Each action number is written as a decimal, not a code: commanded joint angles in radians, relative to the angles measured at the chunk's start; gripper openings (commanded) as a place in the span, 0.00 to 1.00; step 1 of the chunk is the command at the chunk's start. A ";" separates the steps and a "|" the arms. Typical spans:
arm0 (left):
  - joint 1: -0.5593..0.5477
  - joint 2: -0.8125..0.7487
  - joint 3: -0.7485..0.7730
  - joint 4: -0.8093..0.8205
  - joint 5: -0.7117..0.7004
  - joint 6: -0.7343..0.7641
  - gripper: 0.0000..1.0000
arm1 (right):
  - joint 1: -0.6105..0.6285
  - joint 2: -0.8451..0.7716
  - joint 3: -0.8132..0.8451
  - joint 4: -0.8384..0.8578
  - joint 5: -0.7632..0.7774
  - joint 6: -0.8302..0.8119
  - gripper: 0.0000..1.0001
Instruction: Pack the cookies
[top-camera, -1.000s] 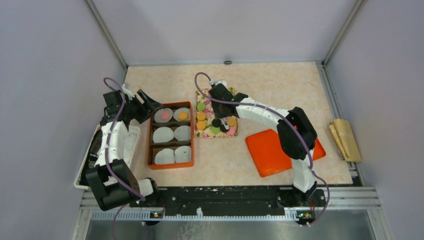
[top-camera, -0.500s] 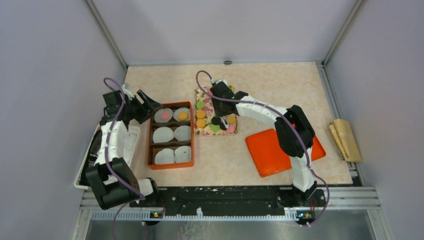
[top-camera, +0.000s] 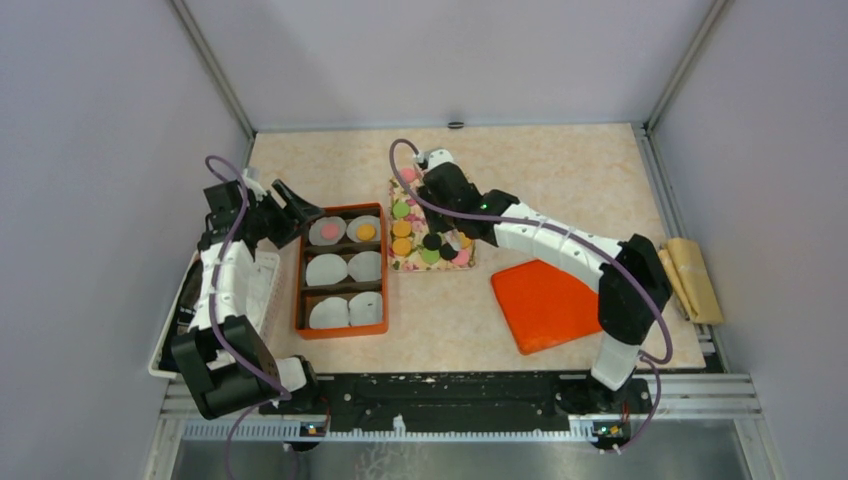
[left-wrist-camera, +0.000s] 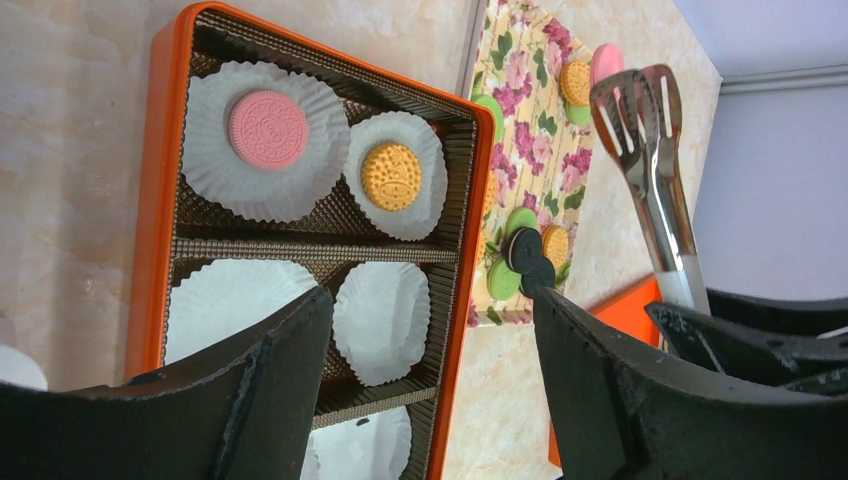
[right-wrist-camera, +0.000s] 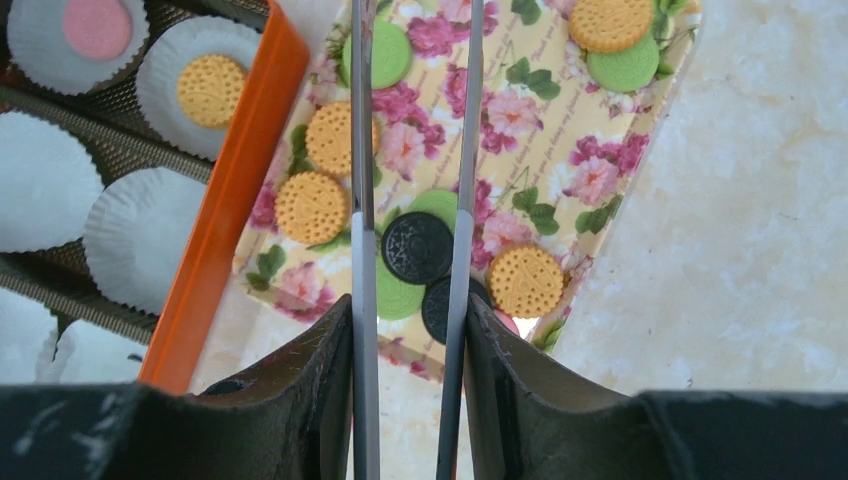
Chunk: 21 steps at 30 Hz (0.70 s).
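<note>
Tongs (right-wrist-camera: 362, 200) are pinched by the right claw (right-wrist-camera: 410, 330), whose arm is swung wider than a second ago, and a pink cookie is now held at their tips above the flowered tray (right-wrist-camera: 520, 120); the left claw (left-wrist-camera: 425, 320) is held spread, empty, by the orange box (left-wrist-camera: 148, 200)

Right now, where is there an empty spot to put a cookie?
Four liners in the box are bare: the middle pair and the near pair. The far pair hold a pink cookie and an orange cookie. The table is bare between tray and back wall, and between box and lid. The tray is crowded, tongs above it.
</note>
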 joint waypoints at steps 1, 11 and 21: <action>0.011 -0.023 0.065 -0.012 -0.005 0.025 0.79 | 0.048 -0.087 -0.025 0.026 0.020 -0.032 0.07; 0.059 -0.014 0.197 -0.051 -0.080 0.031 0.81 | 0.223 -0.173 -0.011 -0.032 -0.047 -0.068 0.09; 0.110 -0.005 0.197 -0.009 -0.071 -0.063 0.81 | 0.358 -0.065 0.034 0.000 -0.197 -0.037 0.09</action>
